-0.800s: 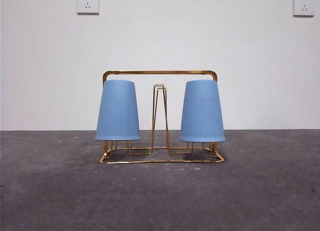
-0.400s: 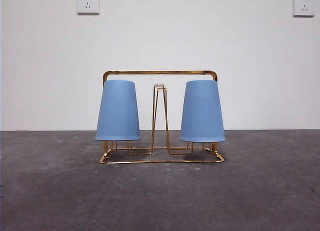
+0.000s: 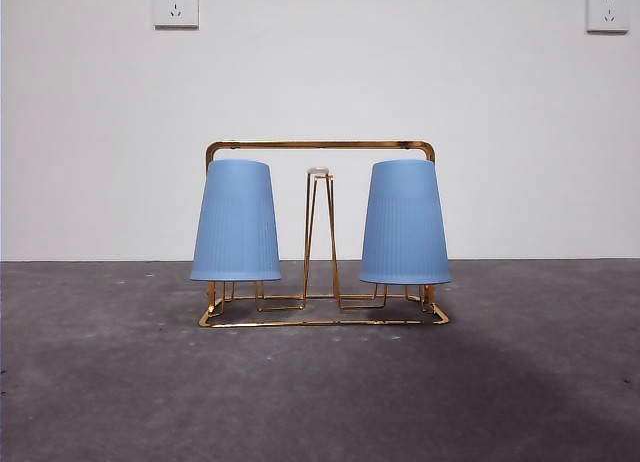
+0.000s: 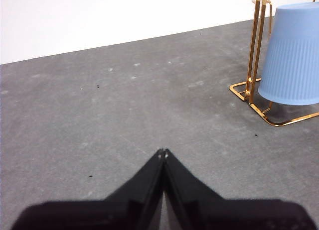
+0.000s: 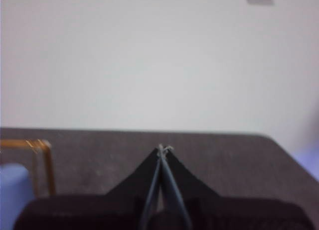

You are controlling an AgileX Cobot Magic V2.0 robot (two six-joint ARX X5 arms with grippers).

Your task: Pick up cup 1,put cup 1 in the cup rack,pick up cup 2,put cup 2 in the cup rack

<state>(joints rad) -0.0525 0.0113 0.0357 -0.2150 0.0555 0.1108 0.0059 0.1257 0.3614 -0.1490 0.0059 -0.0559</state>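
No brand, label or readable writing shows on any of the things; the only marks on the white wall (image 3: 320,82) are two plain white sockets (image 3: 175,4), one high at each side in the front view. The cup rack (image 3: 320,145) is made of thin gold-coloured wire, with an arched rectangular handle frame, a rectangular base and a narrow upright peg with a pale tip in the middle. It stands on the dark grey counter (image 3: 320,402), close to the wall. Two light blue cups with fine vertical ribs sit upside down on the rack: the left cup (image 3: 236,222) and the right cup (image 3: 404,224), one at each side of the middle peg, their rims a little above the base. Both cups reach almost up to the handle bar. The left tool (image 4: 163,153) has its two black jaws pressed together and holds nothing; it is over bare counter, well apart from the rack, and its camera sees one cup on the rack's end. The right tool (image 5: 163,150) also has its jaws together and empty; its view is blurred and shows only a corner of the rack at the side.
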